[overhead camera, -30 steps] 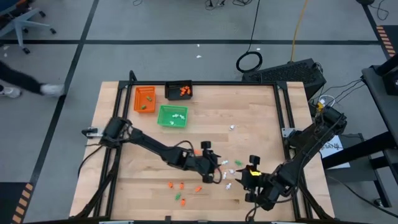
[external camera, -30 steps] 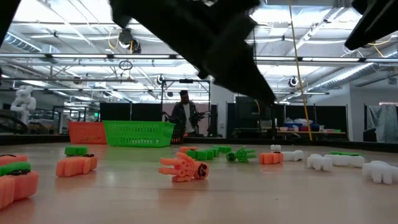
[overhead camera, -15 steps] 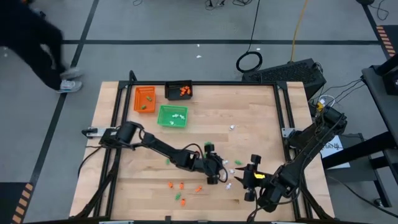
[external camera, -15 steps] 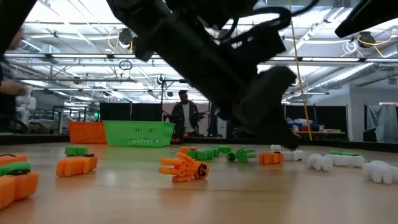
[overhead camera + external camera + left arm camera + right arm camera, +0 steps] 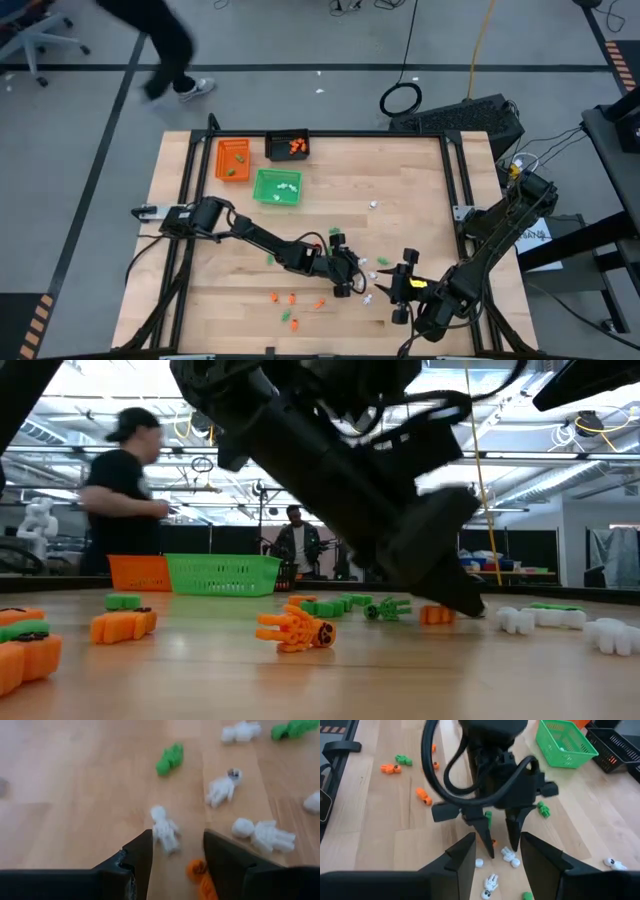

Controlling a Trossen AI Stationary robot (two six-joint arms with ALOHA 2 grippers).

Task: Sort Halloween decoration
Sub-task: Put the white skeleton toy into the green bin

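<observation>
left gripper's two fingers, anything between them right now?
Yes: in the left wrist view a tiny white plastic figure and part of a small orange plastic piece lie between the open left gripper fingers.

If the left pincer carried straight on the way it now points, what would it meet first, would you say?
Most likely the white figure lying on the table between the open left pincer's fingers; an orange piece sits close beside it. Depth is hard to judge.

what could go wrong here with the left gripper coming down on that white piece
The open left gripper straddles a white figure, but an orange piece lies right beside it between the fingers, so both might get pinched. The right gripper waits close by, so the arms could bump. Other white figures nearby could get knocked.
</observation>
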